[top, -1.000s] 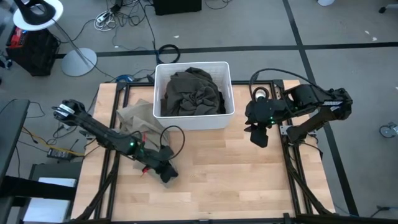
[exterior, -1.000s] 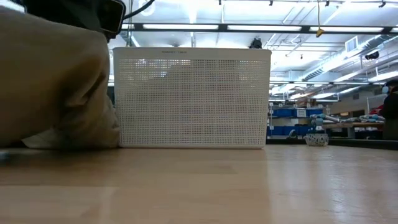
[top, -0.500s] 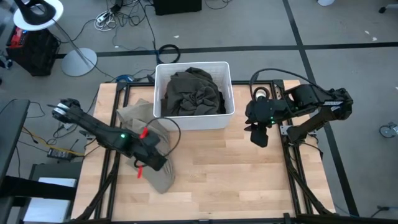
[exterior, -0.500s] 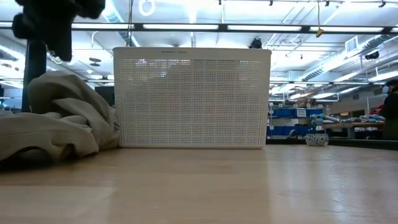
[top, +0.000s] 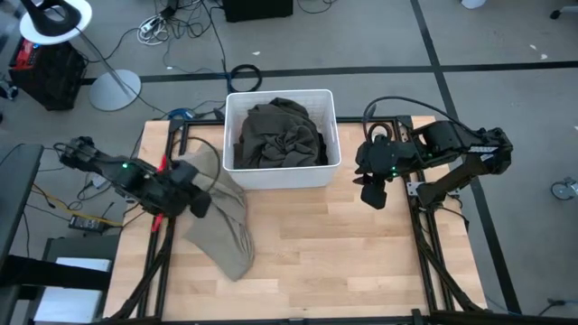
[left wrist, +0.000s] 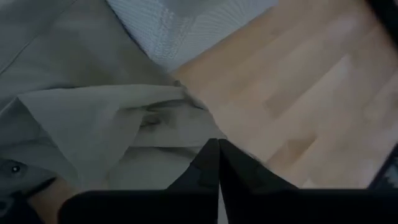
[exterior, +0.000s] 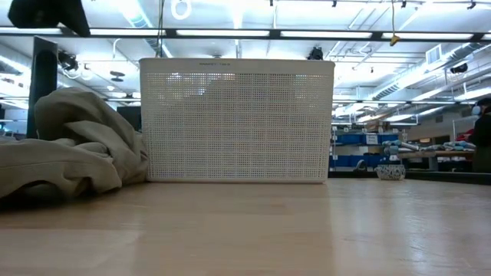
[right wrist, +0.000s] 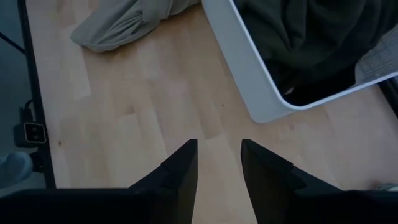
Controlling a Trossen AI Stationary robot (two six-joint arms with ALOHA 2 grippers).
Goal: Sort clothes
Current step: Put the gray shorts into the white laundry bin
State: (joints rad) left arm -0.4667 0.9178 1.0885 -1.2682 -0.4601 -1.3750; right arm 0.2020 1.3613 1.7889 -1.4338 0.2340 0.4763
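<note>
The left end effector (top: 197,204) has let go of the tan garment (top: 221,236) and pulled back toward the table's left edge. Its fingers (left wrist: 211,165) are pressed together with nothing between them, hanging well above the cloth's left part. A second ago it was low near the middle of the table, hauling that cloth along; now the garment lies on its own in a long strip running from beside the bin's (top: 336,135) left wall toward the near side. In the low view it sits slumped in folds (exterior: 73,149) against the bin's left side.

So the tan piece looks placed outside the bin as its own pile, and that step seems finished. The olive garment (top: 278,135) still fills the bin, with no other clothes in sight.

The right end effector (top: 370,193) waits off the bin's right side above the table, its fingers (right wrist: 180,168) parted about a third of the way and holding nothing.
</note>
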